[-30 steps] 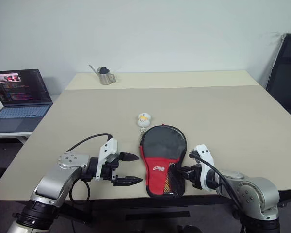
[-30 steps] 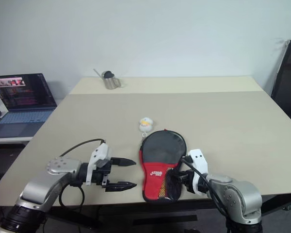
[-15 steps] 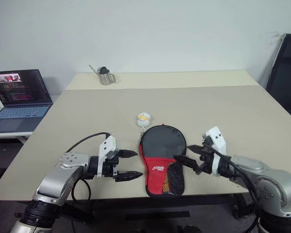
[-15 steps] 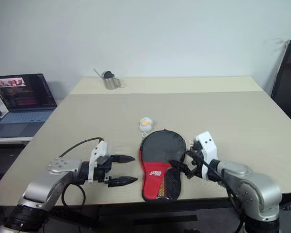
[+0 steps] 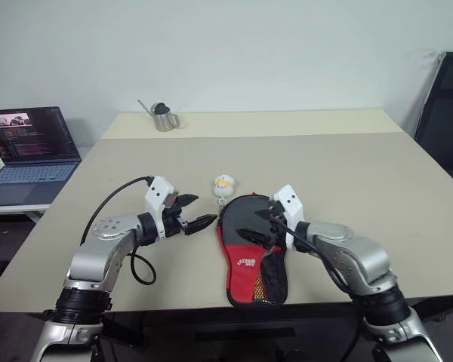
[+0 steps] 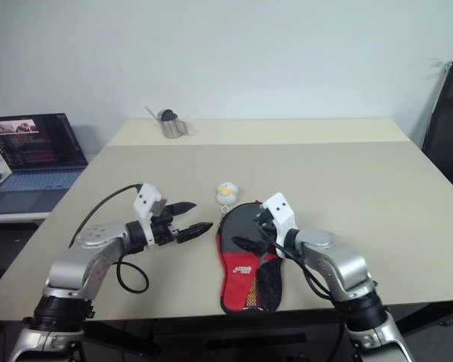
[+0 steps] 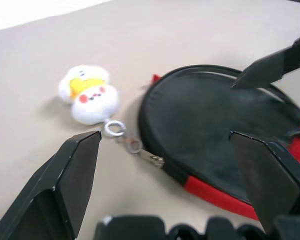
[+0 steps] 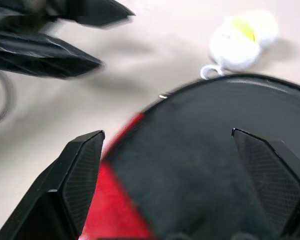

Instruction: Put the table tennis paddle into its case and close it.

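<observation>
— Beige table (image 5: 347, 166) first: where does the case (image 5: 251, 249) lie?
— Near edge, middle, long axis running near to far, round end far; the paddle isn't distinguishable.
— And the grippers?
— Right gripper (image 5: 257, 226) hovers over the round end, jaws wide, empty. Left gripper (image 5: 192, 212) (also spread, empty) sits just left, nearer the plush charm (image 5: 224, 185) on the zipper pull.

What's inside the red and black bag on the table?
The case lies flat on the table, and its fabric hides whatever is inside, so a paddle can't be seen. A small white plush charm hangs from its zipper pull.
</observation>
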`<state>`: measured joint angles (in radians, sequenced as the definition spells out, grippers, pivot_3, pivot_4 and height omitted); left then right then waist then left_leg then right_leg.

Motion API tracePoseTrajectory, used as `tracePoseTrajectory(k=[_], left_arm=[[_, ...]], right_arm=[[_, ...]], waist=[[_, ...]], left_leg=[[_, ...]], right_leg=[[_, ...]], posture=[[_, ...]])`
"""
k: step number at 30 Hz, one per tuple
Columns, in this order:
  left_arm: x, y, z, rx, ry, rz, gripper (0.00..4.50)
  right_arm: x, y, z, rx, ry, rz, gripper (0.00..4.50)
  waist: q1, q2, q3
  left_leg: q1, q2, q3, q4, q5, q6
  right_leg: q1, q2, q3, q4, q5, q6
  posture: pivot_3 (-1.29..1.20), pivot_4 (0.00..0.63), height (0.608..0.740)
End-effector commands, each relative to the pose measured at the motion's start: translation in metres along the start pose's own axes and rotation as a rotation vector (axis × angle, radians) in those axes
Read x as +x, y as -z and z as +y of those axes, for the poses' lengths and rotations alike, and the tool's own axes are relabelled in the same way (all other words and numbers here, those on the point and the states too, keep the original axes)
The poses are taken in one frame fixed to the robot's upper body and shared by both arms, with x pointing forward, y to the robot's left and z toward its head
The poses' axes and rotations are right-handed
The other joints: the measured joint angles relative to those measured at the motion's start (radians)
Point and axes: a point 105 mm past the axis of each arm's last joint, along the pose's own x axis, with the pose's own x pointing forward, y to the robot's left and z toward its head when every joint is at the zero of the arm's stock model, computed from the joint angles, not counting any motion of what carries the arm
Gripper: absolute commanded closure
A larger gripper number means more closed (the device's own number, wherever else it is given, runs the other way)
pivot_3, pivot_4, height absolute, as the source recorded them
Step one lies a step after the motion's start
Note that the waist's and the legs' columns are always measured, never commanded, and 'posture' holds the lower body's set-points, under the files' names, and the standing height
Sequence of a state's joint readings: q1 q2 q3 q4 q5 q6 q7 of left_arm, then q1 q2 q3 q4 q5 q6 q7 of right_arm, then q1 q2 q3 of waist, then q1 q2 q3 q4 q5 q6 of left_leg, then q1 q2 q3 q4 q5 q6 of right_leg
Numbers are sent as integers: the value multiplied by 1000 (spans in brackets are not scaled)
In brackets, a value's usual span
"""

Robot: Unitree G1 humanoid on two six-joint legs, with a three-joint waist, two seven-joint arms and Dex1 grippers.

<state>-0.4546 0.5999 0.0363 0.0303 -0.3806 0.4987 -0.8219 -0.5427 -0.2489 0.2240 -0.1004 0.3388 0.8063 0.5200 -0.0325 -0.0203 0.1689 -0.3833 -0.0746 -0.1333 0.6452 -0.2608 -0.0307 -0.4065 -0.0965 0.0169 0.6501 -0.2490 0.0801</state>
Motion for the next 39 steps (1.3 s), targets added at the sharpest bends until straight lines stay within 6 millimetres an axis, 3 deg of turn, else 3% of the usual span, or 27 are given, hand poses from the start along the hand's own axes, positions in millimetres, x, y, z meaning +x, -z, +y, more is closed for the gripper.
tracePoseTrajectory(k=[1, 14, 20, 31, 36, 39], left_arm=[[6, -11, 14, 35, -71, -10, 0], [85, -32, 41, 39, -158, 10, 0], [109, -30, 48, 11, -227, 51, 0], [123, 6, 40, -101, -277, 169, 0], [127, 11, 34, -103, -274, 182, 0], [129, 9, 33, -98, -271, 176, 544]], right_arm=[[7, -1, -8, -37, 46, -22, 24], [9, 12, 0, -15, 60, -5, 24], [9, 13, 1, -9, 69, -7, 24], [8, 12, -1, -4, 95, -10, 24], [8, 11, -2, -5, 105, -15, 24], [6, 11, -4, -6, 117, -17, 0]], waist=[[1, 0, 0], [1, 0, 0], [-3, -1, 0], [-2, -1, -1], [-1, -1, -1], [0, -1, -1]], left_leg=[[0, 0, 0, 0, 0, 0], [-1, -3, 0, 0, 0, -1], [-1, -3, 1, 0, 0, -1], [-2, -3, 0, 0, 0, -1], [-1, -3, 0, 0, 0, -1], [-1, -3, 0, 0, 0, -2]], right_leg=[[0, 0, 0, -1, 0, 0], [0, 1, -1, -1, 0, 0], [-1, 1, 0, -1, 0, 0], [-1, 1, -1, -1, 0, 0], [-1, 1, -1, -1, 0, 0], [-1, 1, -1, 0, 0, 0]], posture=[[0, 150, 740], [0, 150, 740], [0, 150, 740], [0, 150, 740], [0, 150, 740], [0, 150, 740]])
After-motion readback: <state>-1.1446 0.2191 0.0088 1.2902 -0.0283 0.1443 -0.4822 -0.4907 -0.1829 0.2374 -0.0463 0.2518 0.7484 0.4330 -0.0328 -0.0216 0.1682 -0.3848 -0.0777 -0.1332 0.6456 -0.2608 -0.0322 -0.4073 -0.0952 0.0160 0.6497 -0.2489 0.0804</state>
